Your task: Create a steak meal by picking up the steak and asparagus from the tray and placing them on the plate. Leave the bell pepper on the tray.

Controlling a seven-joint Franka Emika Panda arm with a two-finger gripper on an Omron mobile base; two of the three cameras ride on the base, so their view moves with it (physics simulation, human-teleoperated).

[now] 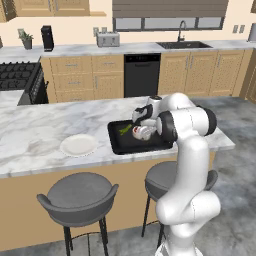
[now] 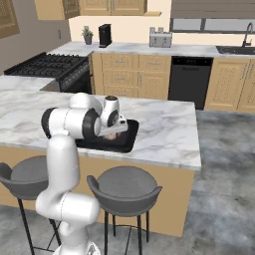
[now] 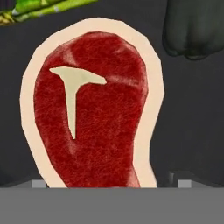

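The steak, red with a pale fat rim and a T-shaped bone mark, lies flat on the black tray right under my hand. My gripper is open and low over it, with one fingertip on either side of the steak's near end and apart from it. The bright green asparagus lies at the top left edge of the hand view, and the dark green bell pepper sits at the top right. In the left base view my gripper hangs over the tray, beside the asparagus. The white plate stands left of the tray.
The tray sits near the island counter's front edge. Two grey stools stand below the counter. My own arm rises right of the tray. A stove is at the far left.
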